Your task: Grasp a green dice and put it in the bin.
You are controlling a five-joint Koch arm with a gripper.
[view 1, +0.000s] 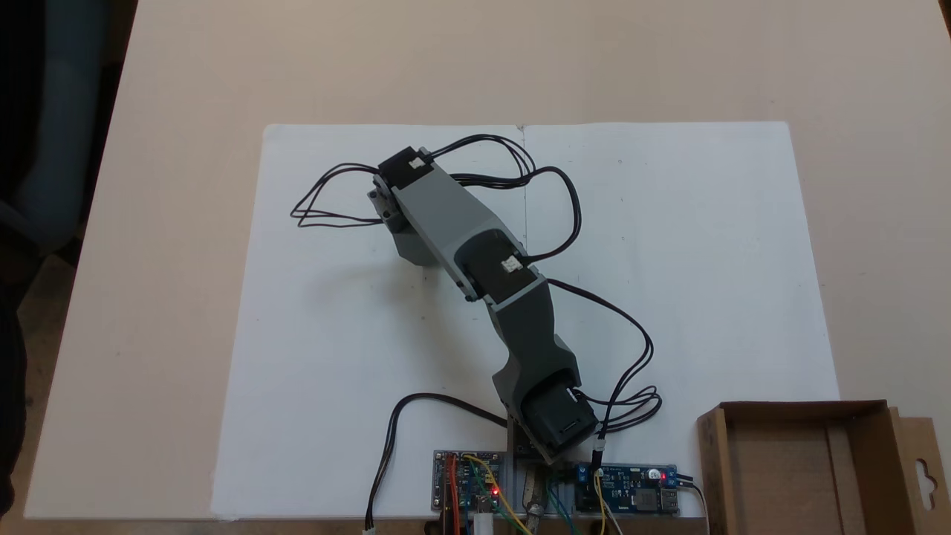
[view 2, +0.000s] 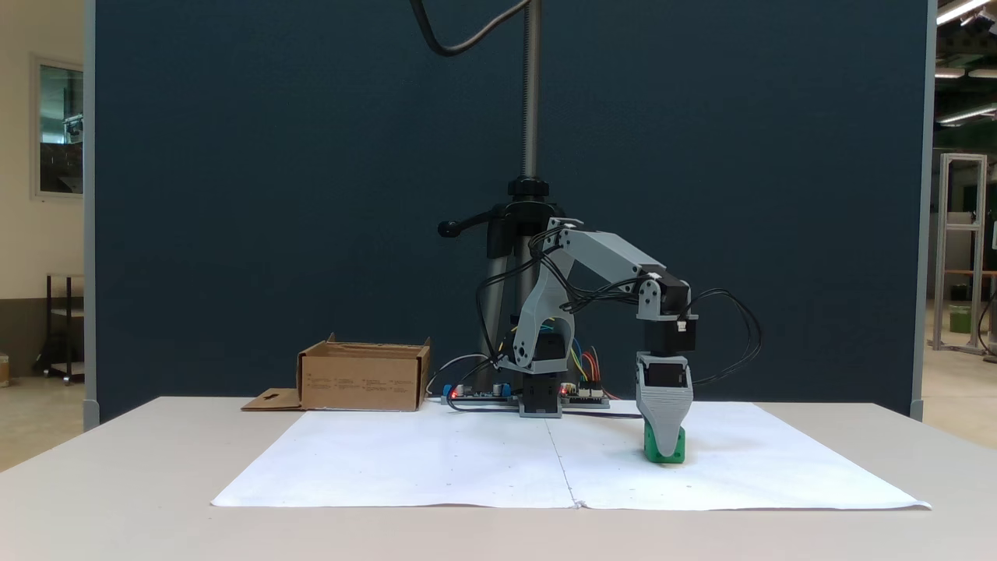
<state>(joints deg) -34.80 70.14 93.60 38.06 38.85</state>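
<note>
Arm: base at the 6 o'clock edge of the white paper sheet (view 1: 669, 245) in a fixed view, links reaching toward 11 o'clock, wrist bent straight down.
Hand (view 2: 663, 452): tip lowered onto the green dice (view 2: 676, 448); one jaw faces the camera, so its opening and grip cannot be told.
Green dice: resting on the sheet.
Bin (view 1: 787, 468): at 4 o'clock on the counter (view 1: 186, 111), well apart from the dice.
</note>
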